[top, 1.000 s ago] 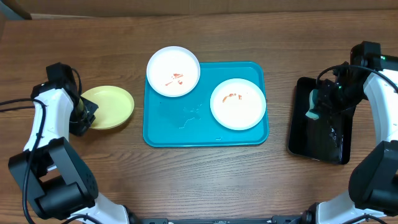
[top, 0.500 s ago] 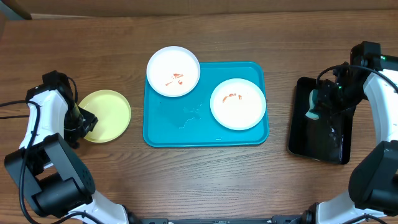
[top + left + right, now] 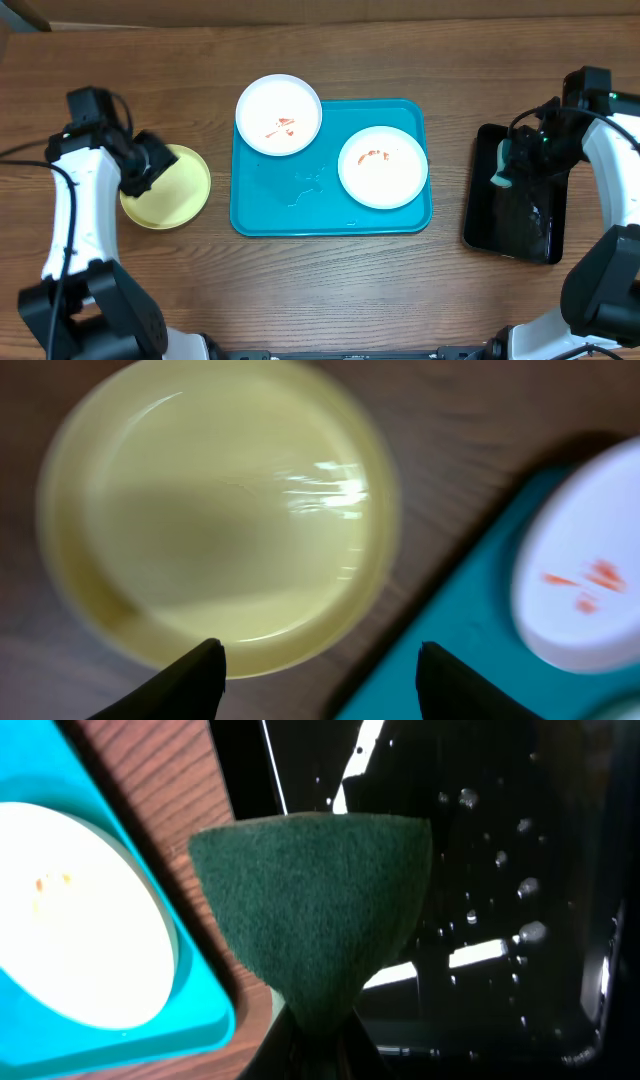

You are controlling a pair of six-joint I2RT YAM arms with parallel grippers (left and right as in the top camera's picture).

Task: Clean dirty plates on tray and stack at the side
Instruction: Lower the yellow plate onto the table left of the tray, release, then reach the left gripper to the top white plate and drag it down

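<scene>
One yellow-green plate (image 3: 165, 187) lies clean on the table (image 3: 320, 290) left of the tray (image 3: 320, 205), under the wide, empty left tool (image 3: 318, 678); two smeared white plates (image 3: 383, 166) sit on it uncleaned, the right tool (image 3: 508, 165) pinching a sponge (image 3: 315, 900).

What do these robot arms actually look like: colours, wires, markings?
Both the left arm and right arm have smooth white shells with chunky black joints and thin black cables looping alongside. The left tool ends in two dark pointed fingers; the right tool is black too. No markings are readable.
</scene>
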